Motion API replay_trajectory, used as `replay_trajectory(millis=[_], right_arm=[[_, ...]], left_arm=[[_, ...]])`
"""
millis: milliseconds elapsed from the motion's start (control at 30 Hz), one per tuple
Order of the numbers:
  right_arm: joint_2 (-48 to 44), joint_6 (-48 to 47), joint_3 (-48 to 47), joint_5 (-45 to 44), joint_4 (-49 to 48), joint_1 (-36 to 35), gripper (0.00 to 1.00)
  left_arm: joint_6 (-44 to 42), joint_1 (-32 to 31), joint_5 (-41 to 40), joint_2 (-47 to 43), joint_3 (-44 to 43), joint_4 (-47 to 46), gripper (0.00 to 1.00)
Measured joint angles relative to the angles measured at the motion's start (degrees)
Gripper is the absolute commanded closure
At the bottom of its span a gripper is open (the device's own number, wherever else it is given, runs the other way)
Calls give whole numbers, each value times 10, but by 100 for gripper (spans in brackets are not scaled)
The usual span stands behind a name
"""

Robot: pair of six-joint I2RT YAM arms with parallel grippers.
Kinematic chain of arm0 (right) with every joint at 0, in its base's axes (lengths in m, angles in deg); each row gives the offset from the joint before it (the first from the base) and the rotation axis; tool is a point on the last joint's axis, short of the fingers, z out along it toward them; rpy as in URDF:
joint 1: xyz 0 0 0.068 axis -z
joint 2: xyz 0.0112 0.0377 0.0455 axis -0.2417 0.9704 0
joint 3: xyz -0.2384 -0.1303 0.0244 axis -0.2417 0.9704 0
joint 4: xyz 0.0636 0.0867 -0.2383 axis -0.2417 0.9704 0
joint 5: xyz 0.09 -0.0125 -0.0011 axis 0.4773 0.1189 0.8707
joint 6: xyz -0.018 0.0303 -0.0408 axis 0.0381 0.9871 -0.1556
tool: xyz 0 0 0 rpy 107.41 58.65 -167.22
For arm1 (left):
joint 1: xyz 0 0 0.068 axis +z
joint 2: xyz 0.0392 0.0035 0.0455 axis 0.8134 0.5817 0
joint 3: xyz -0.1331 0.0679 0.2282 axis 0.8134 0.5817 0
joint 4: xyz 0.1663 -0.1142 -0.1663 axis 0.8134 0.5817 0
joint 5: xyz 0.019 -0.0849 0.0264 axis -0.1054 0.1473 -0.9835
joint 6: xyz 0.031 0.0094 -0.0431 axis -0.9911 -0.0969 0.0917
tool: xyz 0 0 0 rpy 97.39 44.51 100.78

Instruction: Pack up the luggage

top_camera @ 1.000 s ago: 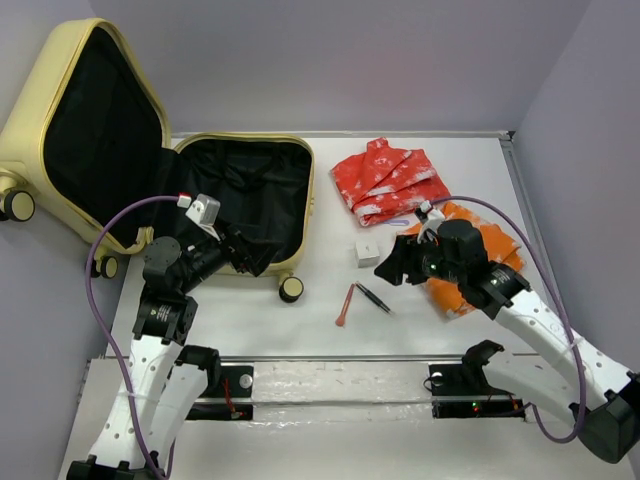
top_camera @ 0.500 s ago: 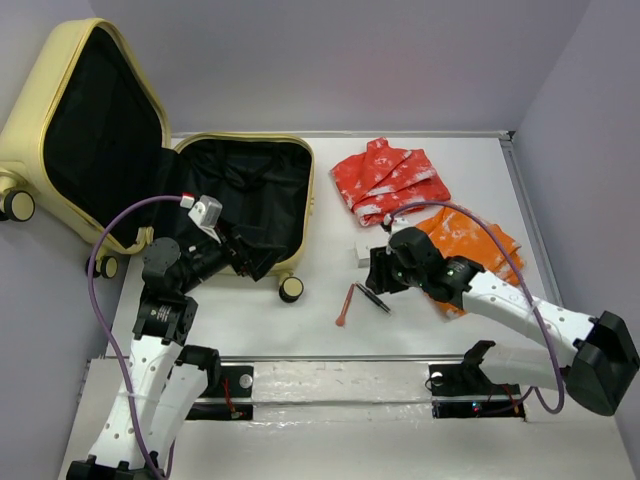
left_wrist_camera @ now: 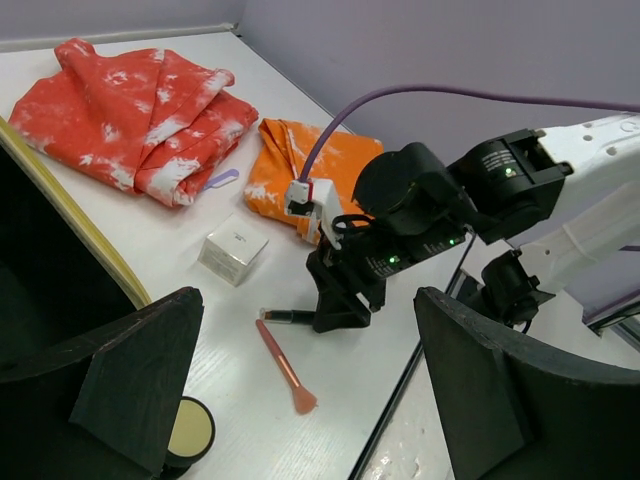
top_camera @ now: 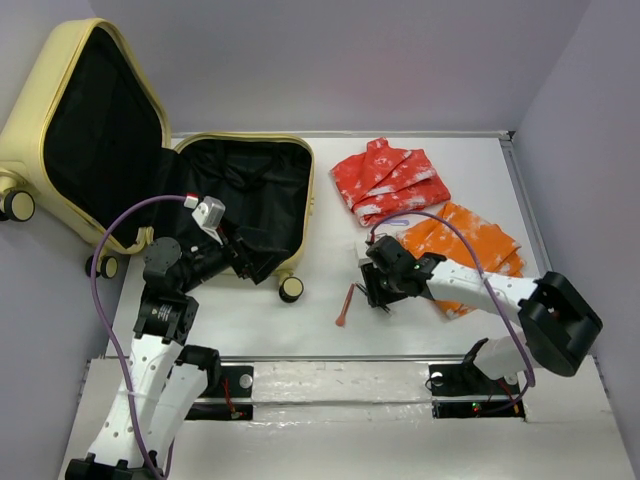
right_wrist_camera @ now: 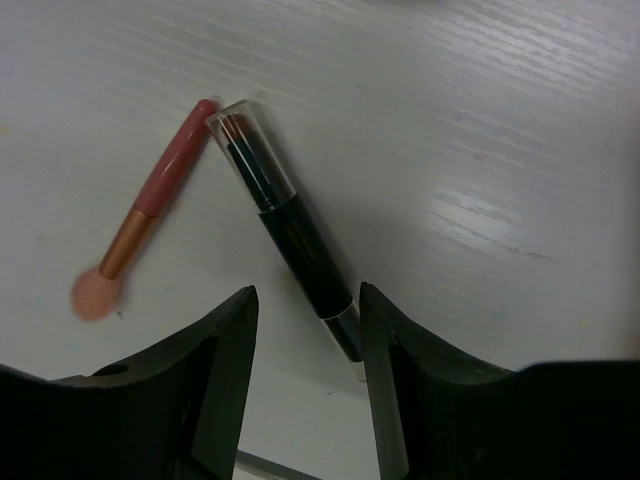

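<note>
**While the right gripper [top_camera: 376,292] straddled a stick [right_wrist_camera: 285,225], the luggage [top_camera: 28,135] lay open**

Because its lid leaned back, we saw the luggage's black lining. At its near edge hung the left gripper [left_wrist_camera: 310,370], jaws wide, holding nothing. Well right of the luggage, the right gripper's fingers stood half-spread either side of the dark, clear-capped stick, not closed on it. A pink brush [right_wrist_camera: 150,205] lay on the stick's luggage side.

Red cloth [top_camera: 393,180], orange cloth [top_camera: 470,240], box [left_wrist_camera: 232,250], brush [right_wrist_camera: 145,205], pen [right_wrist_camera: 290,240]
</note>
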Motion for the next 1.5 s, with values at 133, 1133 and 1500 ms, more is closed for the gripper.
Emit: replay_trajectory(millis=[133,1133,1500], right_arm=[[49,-3,0,-3,-7,0,68],[286,10,-559,90,-106,-11,36],[79,15,-280,42,-129,57,43]], left_arm=[[0,0,0,1,1,0,1],[3,0,-52,-18,8,28,3],[48,-201,-155,36,30,16,13]])
